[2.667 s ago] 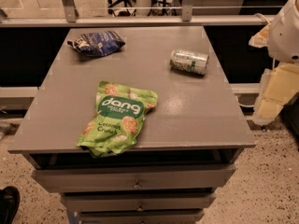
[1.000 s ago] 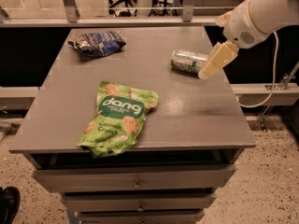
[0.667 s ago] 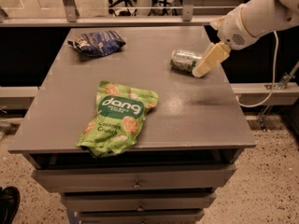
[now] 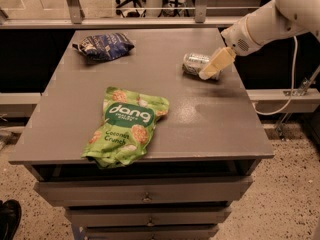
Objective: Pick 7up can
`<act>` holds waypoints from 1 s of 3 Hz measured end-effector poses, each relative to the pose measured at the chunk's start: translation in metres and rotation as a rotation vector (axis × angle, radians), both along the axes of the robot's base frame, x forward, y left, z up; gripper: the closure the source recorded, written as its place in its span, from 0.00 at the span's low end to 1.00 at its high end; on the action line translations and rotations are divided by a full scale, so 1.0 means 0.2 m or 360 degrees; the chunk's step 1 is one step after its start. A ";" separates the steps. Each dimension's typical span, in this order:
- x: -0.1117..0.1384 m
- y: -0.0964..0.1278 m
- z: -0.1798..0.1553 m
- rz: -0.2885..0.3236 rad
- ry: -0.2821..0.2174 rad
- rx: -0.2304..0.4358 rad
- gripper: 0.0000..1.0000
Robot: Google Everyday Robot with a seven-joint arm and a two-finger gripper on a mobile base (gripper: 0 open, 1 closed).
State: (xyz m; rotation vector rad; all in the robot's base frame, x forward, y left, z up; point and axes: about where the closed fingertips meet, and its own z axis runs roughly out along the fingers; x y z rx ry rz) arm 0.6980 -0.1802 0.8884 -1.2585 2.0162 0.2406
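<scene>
The 7up can (image 4: 194, 63) lies on its side near the right edge of the grey table (image 4: 200, 119), silvery with green markings. My gripper (image 4: 211, 70) comes in from the upper right on a white arm (image 4: 260, 26). Its cream finger (image 4: 216, 64) covers the can's right end, at or just above it. I cannot tell whether it touches the can.
A green Dang coconut crunch bag (image 4: 127, 126) lies at the table's front middle, overhanging the front edge. A dark blue snack bag (image 4: 104, 45) lies at the back left. Drawers (image 4: 145, 194) sit under the tabletop. A cable (image 4: 290, 84) hangs at the right.
The arm has swung in from the right side of the table. The gripper has moved left and down over the last second, until its finger overlaps the can's right end.
</scene>
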 end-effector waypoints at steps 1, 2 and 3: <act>0.06 -0.02 -0.08 -0.0040 0.0069 0.0035 0.00; 0.08 -0.01 -0.18 -0.0056 0.0165 0.0075 0.18; 0.07 0.02 -0.18 -0.0026 0.0204 0.0135 0.49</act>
